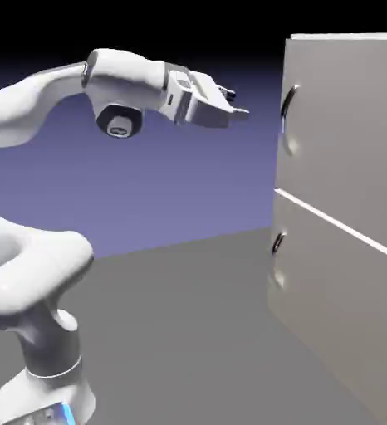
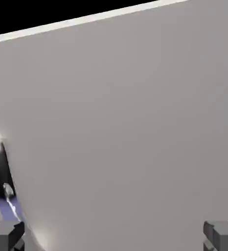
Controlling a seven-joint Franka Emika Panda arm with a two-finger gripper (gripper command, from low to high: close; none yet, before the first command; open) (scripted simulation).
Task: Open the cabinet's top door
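— Where's the claw against the cabinet [image 1: 346,207] right now?

— The gripper [image 1: 230,104] hangs level, short of the cabinet, about as high as the top door [image 1: 350,124]. Its fingers are spread wide with nothing between them. From the hand view the top door fills nearly everything, and the handle [image 2: 1,174] sits far off to one side, close to one fingertip rather than between the two.

— So what could go wrong?

— I'd guess the misalignment. If it pushes straight in from here, the fingers would meet flat panel and close on nothing, or one tip would clip the handle and skid off that curved bar.

— Could it take the wrong one?

— Possibly. There are two doors on the cabinet, split by a pale seam, each with one dark handle near the cabinet's far edge; the lower handle [image 1: 277,242] is well beneath the gripper, though

— And the count?

— One arm, one gripper, one cabinet, two doors, two handles
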